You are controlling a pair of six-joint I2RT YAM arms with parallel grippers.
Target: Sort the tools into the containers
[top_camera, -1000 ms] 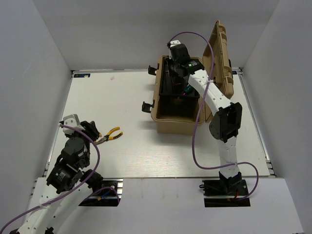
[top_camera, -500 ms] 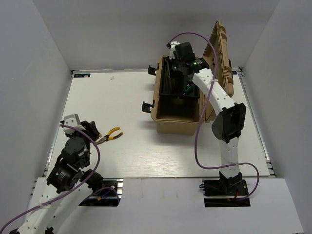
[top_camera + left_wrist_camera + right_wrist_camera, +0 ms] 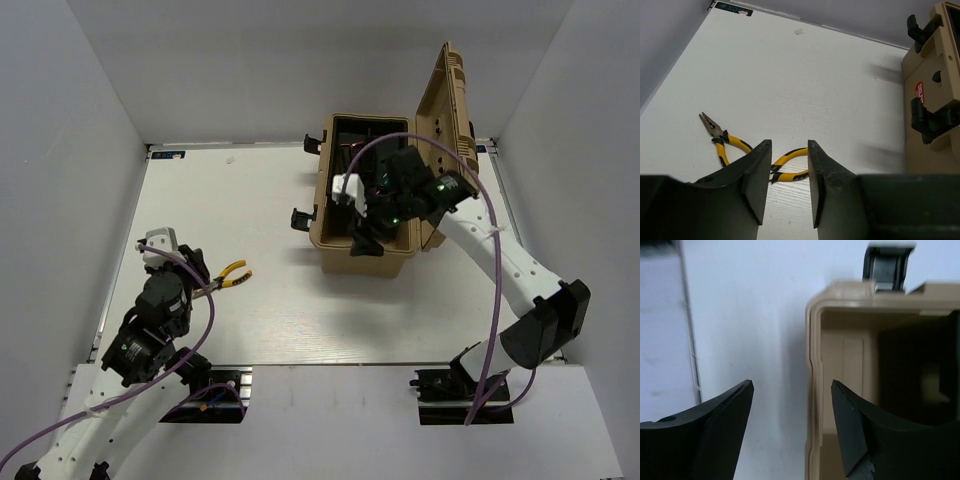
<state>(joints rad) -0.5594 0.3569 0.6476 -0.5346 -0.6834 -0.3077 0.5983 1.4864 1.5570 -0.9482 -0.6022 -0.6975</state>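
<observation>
On the table (image 3: 790,75), yellow-handled pliers (image 3: 735,143) lie just before the left tool (image 3: 788,165), parted and empty; the right tool (image 3: 791,390) hangs spread wide, empty, over the rim of the tan case (image 3: 840,292).

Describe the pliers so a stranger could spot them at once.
On the white table, look left of the open tan case, toward the near side. The pliers lie flat there: yellow-and-black handles, pointed grey jaws, another yellow-handled pair beside them.
</observation>
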